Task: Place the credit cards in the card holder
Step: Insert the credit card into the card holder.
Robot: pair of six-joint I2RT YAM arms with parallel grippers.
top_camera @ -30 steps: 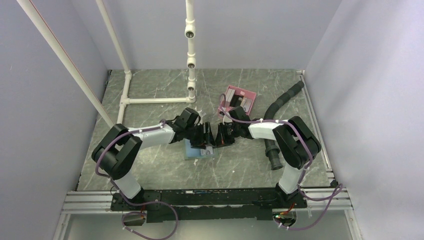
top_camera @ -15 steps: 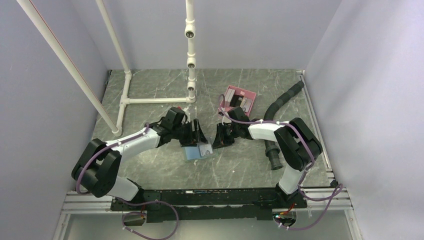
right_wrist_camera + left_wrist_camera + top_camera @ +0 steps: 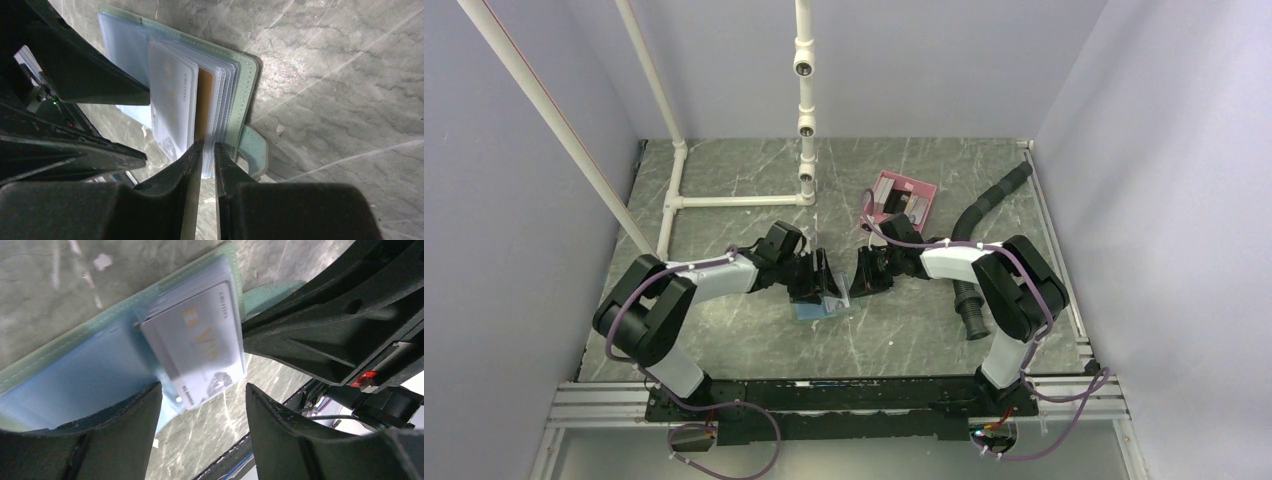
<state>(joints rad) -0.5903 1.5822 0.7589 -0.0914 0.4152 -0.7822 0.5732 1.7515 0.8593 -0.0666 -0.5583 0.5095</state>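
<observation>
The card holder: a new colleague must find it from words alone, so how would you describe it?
Start from the grey marbled table and look near its middle. There lies the card holder, opened out. Unlike the pink tray farther back, it is grey-green with a light blue inside.

A dark grey-green table (image 3: 924,335) with pale marble veining, seen from above between plain walls. Near its middle an open card holder (image 3: 820,310) lies flat, light blue inside with a dull green edge. A pink tray (image 3: 909,182) sits further back and to the right. A black ribbed hose (image 3: 989,195) curves along the right side. A white pipe frame (image 3: 734,201) stands on the back left of the surface. A metal rail (image 3: 844,398) runs along the near edge.
</observation>
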